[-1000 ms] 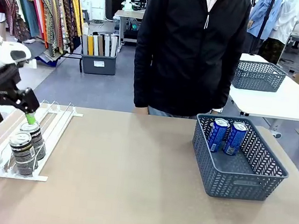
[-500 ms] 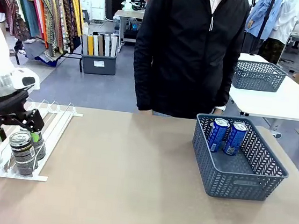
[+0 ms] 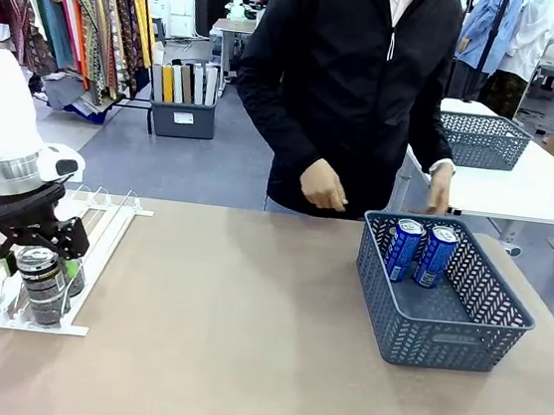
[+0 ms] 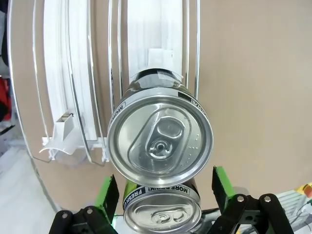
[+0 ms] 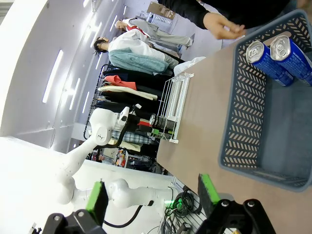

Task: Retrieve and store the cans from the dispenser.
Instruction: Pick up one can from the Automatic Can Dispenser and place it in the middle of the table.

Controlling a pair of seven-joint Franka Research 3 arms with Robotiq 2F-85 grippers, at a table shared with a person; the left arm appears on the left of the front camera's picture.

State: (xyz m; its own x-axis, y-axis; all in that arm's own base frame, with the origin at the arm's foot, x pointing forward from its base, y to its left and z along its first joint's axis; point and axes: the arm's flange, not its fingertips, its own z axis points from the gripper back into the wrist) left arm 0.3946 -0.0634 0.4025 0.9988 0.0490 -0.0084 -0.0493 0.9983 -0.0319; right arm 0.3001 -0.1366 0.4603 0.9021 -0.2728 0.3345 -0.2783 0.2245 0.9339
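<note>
At the left edge of the counter (image 3: 243, 334) the white dispenser (image 3: 105, 226) holds two dark cans in one lane, so that part of the job is not yet done. The front can (image 3: 43, 286) stands against the stopper at the low end, and the rear can (image 4: 161, 214) sits right behind it, the two touching or very nearly so. The left pincer (image 4: 165, 187) is down over that lane with its jaws spread. In the left wrist view the green pads (image 4: 109, 195) stand one on each side of the front can, close to its rim but with a sliver of gap showing, widest on the right-hand pad. It brackets the can and has hold of nothing as yet; the rear can lies just beyond the fingertips, outside the jaws.

Across the counter the person's hands (image 3: 324, 186) hang above the far edge, touching nothing.

On the right stands the grey-blue basket (image 3: 442, 342) with two blue cans (image 3: 403, 248) leaning against its far wall – these look stored. The right pincer (image 5: 152, 197) hangs well apart from the basket, jaws wide and empty.

By my reading the task is about half done – two cans stored, two left to fetch, the front one seemingly next
</note>
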